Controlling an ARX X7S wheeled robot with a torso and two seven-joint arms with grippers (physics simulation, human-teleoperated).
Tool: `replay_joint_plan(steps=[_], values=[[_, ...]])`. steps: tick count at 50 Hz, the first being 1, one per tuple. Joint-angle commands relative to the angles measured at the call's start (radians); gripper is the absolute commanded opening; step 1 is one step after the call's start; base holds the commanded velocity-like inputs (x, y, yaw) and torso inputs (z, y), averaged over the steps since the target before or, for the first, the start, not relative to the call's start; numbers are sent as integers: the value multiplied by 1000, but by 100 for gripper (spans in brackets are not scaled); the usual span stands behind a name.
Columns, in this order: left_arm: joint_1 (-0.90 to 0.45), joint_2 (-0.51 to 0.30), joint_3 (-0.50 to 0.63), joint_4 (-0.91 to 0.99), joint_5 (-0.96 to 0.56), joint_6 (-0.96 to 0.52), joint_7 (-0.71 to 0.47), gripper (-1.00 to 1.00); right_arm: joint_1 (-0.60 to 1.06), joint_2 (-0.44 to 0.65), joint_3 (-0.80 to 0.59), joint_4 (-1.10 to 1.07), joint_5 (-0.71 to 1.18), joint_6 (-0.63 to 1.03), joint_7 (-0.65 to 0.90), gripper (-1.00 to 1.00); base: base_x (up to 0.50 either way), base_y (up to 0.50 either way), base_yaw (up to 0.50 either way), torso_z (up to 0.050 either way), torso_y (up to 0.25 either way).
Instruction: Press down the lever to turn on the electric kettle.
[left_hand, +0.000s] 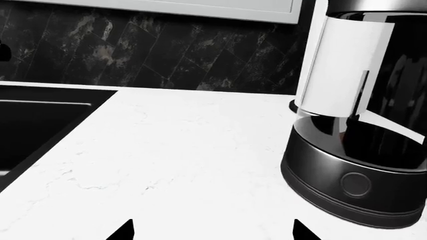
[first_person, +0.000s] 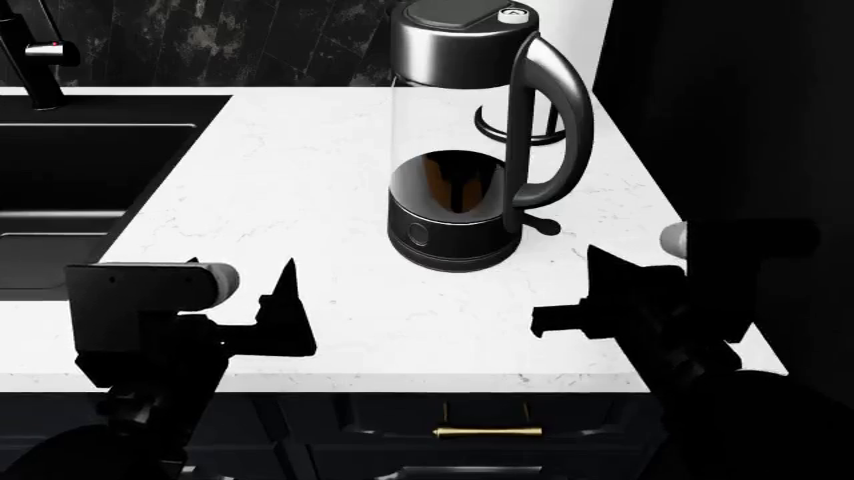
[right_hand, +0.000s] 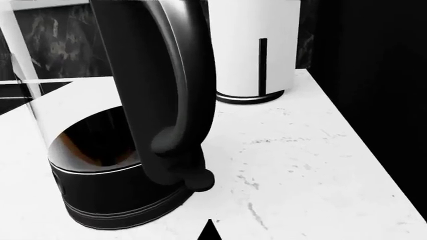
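Glass electric kettle (first_person: 461, 150), black looped handle (first_person: 550, 120); lever (first_person: 541, 224) unpressed

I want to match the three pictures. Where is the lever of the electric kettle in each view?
Head view: the lever juts from the base of the electric kettle, below the handle, toward the right arm.
Right wrist view: the lever sits at the foot of the handle, near the picture's centre.
Left wrist view: not visible; the kettle body hides it.
Shared landmark: the kettle's black base.

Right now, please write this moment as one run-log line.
phase: approach | lever: not touched | right gripper: near kettle handle side, apart | left gripper: idle, open
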Motion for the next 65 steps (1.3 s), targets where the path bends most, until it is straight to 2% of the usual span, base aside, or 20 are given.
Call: replay_joint_plan(steps=[1, 33, 65], values=[[1, -4, 7, -7, -6, 8, -7, 100, 14, -4, -33, 25, -14, -18, 3, -100, 0, 0, 0, 0, 0], [11, -14, 15, -20, -28, 31, -23, 100, 9, -10, -168, 115, -180, -241, -72, -100, 0, 0, 0, 0, 0], [12, -27, 16, -25, -54, 39, -43, 100, 20, -8, -180, 141, -161, -238, -62, -100, 0, 0, 0, 0, 0]])
